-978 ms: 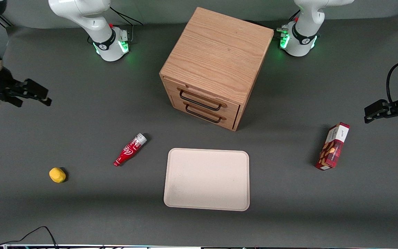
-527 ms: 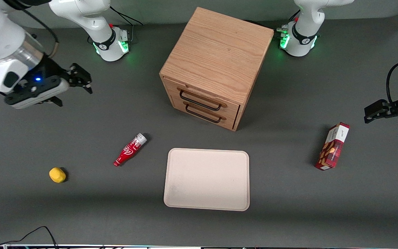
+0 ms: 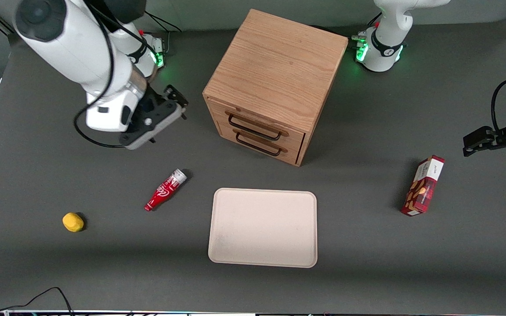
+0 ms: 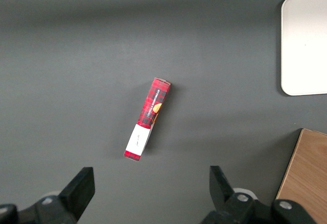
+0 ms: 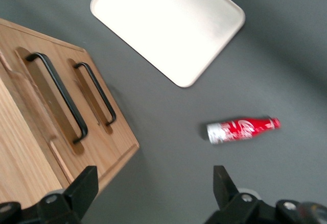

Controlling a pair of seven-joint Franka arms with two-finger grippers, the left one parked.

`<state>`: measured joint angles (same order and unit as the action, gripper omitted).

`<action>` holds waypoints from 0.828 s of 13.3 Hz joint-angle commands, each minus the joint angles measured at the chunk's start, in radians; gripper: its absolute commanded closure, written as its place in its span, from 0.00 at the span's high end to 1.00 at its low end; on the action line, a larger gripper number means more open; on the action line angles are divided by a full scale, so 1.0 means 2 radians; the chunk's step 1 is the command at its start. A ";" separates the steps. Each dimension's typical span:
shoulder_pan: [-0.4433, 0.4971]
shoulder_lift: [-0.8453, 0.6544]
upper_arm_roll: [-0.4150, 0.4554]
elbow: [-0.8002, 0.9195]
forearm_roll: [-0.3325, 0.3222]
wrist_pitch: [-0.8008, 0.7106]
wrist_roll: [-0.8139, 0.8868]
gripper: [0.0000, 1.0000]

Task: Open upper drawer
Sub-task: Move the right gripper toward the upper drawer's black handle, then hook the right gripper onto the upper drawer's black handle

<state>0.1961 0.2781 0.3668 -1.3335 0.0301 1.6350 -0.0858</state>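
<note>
The oak cabinet (image 3: 275,66) stands at the middle of the table. Its upper drawer (image 3: 279,126) is shut, with a thin black bar handle (image 3: 253,127); the matching lower drawer (image 3: 290,148) beneath it is shut too. My right gripper (image 3: 176,97) hangs above the table beside the cabinet, toward the working arm's end, apart from it. It is open and empty. In the right wrist view the open gripper (image 5: 156,183) is over bare table by the cabinet's corner, with the upper drawer's handle (image 5: 59,96) and the lower one (image 5: 97,94) in sight.
A cream tray (image 3: 262,227) lies in front of the drawers. A red bottle (image 3: 165,190) lies on its side nearer the front camera than my gripper, with a yellow lump (image 3: 73,222) nearby. A red box (image 3: 423,185) lies toward the parked arm's end.
My right arm has swung in from the table's edge toward the cabinet, bringing the open gripper close beside it. The drawers and the loose objects have not moved.
</note>
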 commanded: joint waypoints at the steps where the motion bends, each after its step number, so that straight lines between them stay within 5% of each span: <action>1: 0.031 0.046 0.010 0.037 -0.031 0.021 0.012 1.00; 5: 0.050 0.100 0.060 0.037 -0.074 0.048 0.015 1.00; 11: 0.059 0.139 0.084 0.032 -0.079 0.092 0.010 1.00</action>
<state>0.3191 0.5117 0.5111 -1.3063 -0.1082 1.8002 -0.0700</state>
